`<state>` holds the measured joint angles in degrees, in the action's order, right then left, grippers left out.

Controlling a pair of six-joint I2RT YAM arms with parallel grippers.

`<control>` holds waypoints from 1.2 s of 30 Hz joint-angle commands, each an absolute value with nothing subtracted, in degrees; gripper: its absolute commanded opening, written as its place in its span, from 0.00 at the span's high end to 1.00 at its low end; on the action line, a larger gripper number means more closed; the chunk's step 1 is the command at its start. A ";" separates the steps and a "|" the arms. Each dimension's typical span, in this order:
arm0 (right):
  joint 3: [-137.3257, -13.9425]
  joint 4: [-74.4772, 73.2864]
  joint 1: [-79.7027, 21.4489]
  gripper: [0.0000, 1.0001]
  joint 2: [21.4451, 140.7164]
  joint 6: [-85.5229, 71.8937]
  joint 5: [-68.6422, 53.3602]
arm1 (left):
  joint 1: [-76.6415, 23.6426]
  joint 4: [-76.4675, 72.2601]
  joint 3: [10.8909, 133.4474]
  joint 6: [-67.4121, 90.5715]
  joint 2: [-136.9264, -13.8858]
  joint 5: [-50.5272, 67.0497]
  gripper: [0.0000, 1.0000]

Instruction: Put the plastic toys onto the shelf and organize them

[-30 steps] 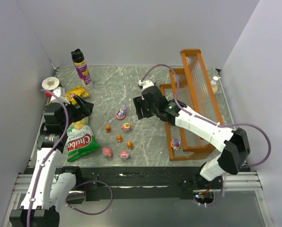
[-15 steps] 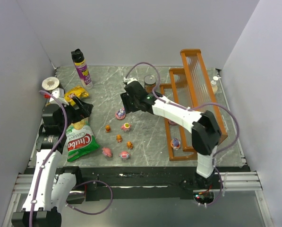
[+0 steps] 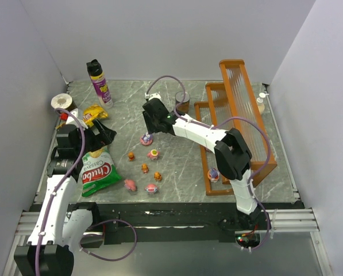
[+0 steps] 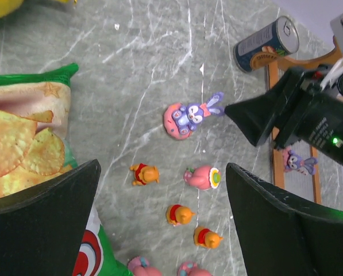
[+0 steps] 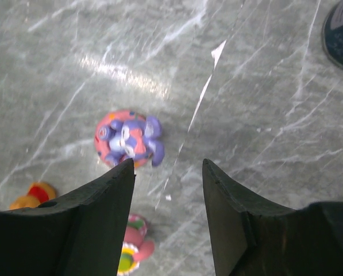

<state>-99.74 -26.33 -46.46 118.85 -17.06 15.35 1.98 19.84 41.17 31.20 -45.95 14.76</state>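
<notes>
Several tiny toys lie on the marble table: a purple bunny on a pink base (image 3: pixel 146 138), a pink one (image 3: pixel 153 153), three orange ones around (image 3: pixel 144 168) and two pink ones near the front (image 3: pixel 151 188). One purple toy (image 3: pixel 214 173) stands on the lowest tier of the orange-brown shelf (image 3: pixel 231 62). My right gripper (image 3: pixel 150 123) is open and empty, just above and right of the bunny (image 5: pixel 128 140), which lies beyond the tip of its left finger (image 5: pixel 96 213). My left gripper (image 3: pixel 102 129) is open and empty, high up, left of the toys (image 4: pixel 180 214).
A green chips bag (image 3: pixel 96 169) and a yellow bag (image 3: pixel 93 113) lie at the left under my left arm. A spray can (image 3: pixel 100 83), a tape roll (image 3: pixel 61 102) and a soda can (image 3: pixel 182 100) stand at the back. A small bottle (image 3: pixel 262 102) is behind the shelf.
My right arm has swung left from beside the shelf to just over the purple bunny toy. My left arm has barely moved. No toy has shifted.
</notes>
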 commanded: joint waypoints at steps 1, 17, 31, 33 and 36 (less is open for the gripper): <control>-103.10 -24.36 -45.79 0.44 120.76 -17.23 18.72 | 2.37 19.60 42.89 31.90 -45.88 16.35 0.04; -106.70 -28.04 -45.88 0.54 124.37 -20.48 17.49 | 2.37 19.86 43.24 32.08 -47.72 17.58 0.03; -107.05 -28.57 -45.70 0.62 125.68 -21.27 17.58 | 2.37 20.04 43.24 32.08 -47.55 17.40 0.03; -107.22 -28.21 -45.44 0.68 125.95 -21.18 17.84 | 2.37 20.04 43.24 32.08 -47.55 17.49 0.03; -106.61 -27.51 -45.18 0.77 125.95 -21.27 18.37 | 2.37 20.04 43.24 32.08 -47.46 17.40 0.04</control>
